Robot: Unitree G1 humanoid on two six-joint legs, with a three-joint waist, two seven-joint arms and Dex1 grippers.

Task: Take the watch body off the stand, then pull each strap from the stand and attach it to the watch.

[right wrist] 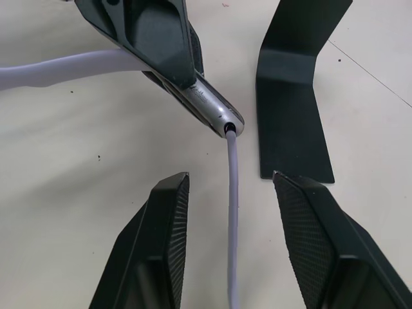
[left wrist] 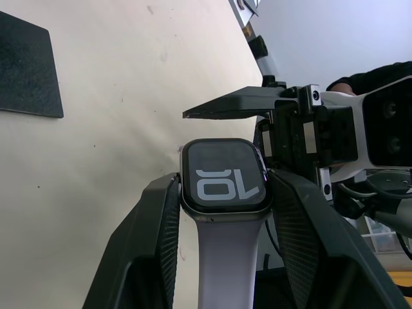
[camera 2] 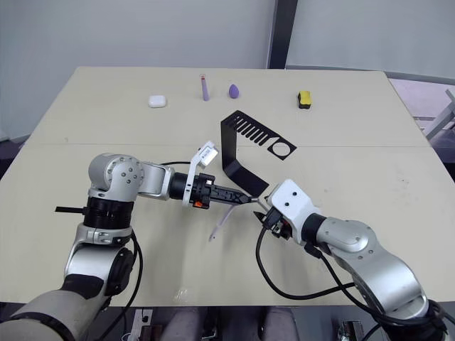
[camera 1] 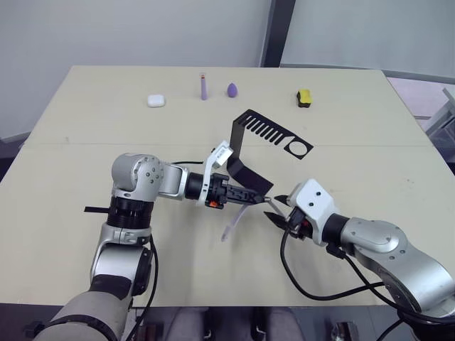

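1. Nearest the robot: right gripper low over the table, fingers spread apart, nothing pinched; second strap running between them without touching either pad, its far end seated in the edge of the watch body.
2. Just beyond, facing the right gripper tip to tip: left gripper, pressed together on the watch body, one finger on each side of the grey rim, dark screen with white digits turned toward the left wrist camera.
3. Hanging from the watch body on the left gripper's side: first strap, pale lavender-white, already fixed to the case, drooping down and toward the robot, its loose end near the tabletop.
4. Right behind both grippers: stand, black, flat base on the table near the left gripper's fingertips, upright rising from it, comb-slotted top reaching away to the right and ending in the round ring hole; nothing hanging from the slots.
5. Far side of the table, well apart from the stand, in a row from left to right: white earbud case, purple stick, small purple egg-shaped piece, yellow-and-black block.
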